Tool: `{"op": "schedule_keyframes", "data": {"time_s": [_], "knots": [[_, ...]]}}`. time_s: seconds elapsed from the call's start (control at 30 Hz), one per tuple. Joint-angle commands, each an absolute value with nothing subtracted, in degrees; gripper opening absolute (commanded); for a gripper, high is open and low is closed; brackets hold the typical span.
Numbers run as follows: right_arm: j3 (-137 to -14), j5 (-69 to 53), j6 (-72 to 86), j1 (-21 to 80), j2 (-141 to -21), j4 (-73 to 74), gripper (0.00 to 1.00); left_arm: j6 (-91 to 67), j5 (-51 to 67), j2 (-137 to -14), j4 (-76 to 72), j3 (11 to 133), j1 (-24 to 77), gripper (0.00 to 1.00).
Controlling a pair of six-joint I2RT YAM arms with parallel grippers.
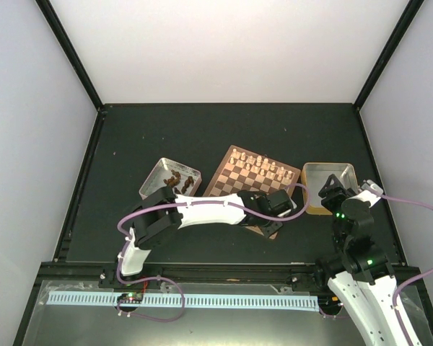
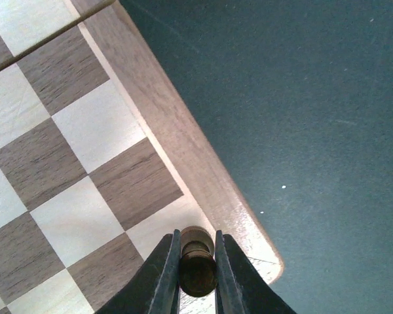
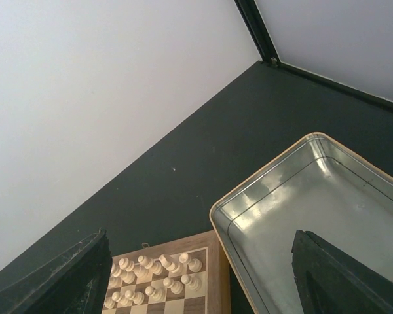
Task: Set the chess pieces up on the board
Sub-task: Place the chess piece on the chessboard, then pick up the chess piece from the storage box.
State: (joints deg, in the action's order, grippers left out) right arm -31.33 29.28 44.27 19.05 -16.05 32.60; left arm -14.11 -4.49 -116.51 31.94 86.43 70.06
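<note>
The wooden chessboard (image 1: 238, 180) lies tilted at the table's middle, with cream-white chessmen on its far rows. My left gripper (image 2: 197, 258) is shut on a dark brown chess piece (image 2: 197, 265) and holds it over the light corner square by the board's rim (image 2: 183, 140); in the top view it is at the board's near right corner (image 1: 273, 216). More dark brown pieces (image 1: 179, 179) lie in the left metal tray. My right gripper (image 3: 200, 278) is open and empty, raised above the right tray; it also shows in the top view (image 1: 332, 189). The board (image 3: 209, 304) shows below it.
A shallow metal tray (image 1: 153, 180) holds the dark pieces left of the board. An empty metal tray (image 1: 346, 171) sits right of the board, also in the right wrist view (image 3: 268, 216). Black frame posts and white walls enclose the dark table.
</note>
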Motion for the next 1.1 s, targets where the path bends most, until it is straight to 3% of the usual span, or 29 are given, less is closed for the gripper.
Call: {"op": "schedule_keyframes", "data": {"time_s": [0.0, 0.27, 0.5, 0.77, 1.07], "knots": [[-30.9, 29.6, 45.4, 19.3, -15.8, 31.8, 0.77, -15.0, -4.3, -117.6, 33.2, 87.9, 69.6, 0.15], [-30.8, 29.4, 45.2, 19.3, -16.0, 31.6, 0.77, -15.4, -3.9, -118.0, 33.4, 87.5, 69.4, 0.25], [-30.9, 29.2, 45.2, 19.3, -15.9, 31.6, 0.77, -15.6, -2.7, -115.3, 33.4, 87.2, 69.2, 0.41], [-31.1, 29.7, 45.3, 19.3, -15.0, 31.9, 0.77, -17.8, 1.3, -106.6, 32.1, 84.3, 65.9, 0.51], [-30.8, 29.2, 45.3, 19.3, -15.3, 31.4, 0.77, -21.1, -4.3, -94.9, 34.0, 78.5, 56.8, 0.62]]}}
